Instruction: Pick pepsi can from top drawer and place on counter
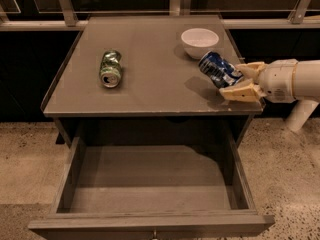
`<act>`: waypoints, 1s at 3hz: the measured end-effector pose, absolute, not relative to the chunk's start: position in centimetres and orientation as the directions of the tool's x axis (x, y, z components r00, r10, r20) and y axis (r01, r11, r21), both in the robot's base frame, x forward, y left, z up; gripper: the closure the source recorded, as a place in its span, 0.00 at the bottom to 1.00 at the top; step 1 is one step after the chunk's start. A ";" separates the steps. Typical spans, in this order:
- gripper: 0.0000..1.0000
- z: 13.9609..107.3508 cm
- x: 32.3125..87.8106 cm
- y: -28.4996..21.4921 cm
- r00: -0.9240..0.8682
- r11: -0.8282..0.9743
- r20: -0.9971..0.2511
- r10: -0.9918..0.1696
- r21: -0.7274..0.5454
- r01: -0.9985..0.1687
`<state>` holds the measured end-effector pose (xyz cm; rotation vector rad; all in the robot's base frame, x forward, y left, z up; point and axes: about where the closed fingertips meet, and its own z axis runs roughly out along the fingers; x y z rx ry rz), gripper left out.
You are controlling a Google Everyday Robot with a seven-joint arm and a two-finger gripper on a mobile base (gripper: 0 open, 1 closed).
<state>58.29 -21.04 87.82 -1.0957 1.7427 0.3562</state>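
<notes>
Gripper (235,80) at right-centre of frame, two tan fingers (241,92) opening around the pepsi can (219,69) over the right end of the counter (150,86).
Largest to smallest: top drawer (150,184) fills the lower half of the frame, pulled out, front panel along the bottom edge. The grey counter sits above it in the upper middle. White arm (295,80) comes in from the right edge, level with the counter's front right corner. White bowl (200,40) stands upright at the counter's upper right, just up-left of the pepsi can. Green can (111,69), dented, lies on its side left of centre on the counter, well apart from the rest. Pepsi can is tilted, one end pointing up-left toward the bowl, its shadow on the counter beside it; cannot tell if it touches the counter.
</notes>
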 end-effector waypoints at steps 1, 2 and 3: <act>0.35 87.8 58.3 -21.0 -0.084 0.545 -0.858 -0.506 -0.243 -0.802; 0.12 87.8 58.3 -21.0 -0.084 0.545 -0.858 -0.506 -0.243 -0.802; 0.00 87.8 58.3 -21.0 -0.084 0.545 -0.858 -0.506 -0.243 -0.802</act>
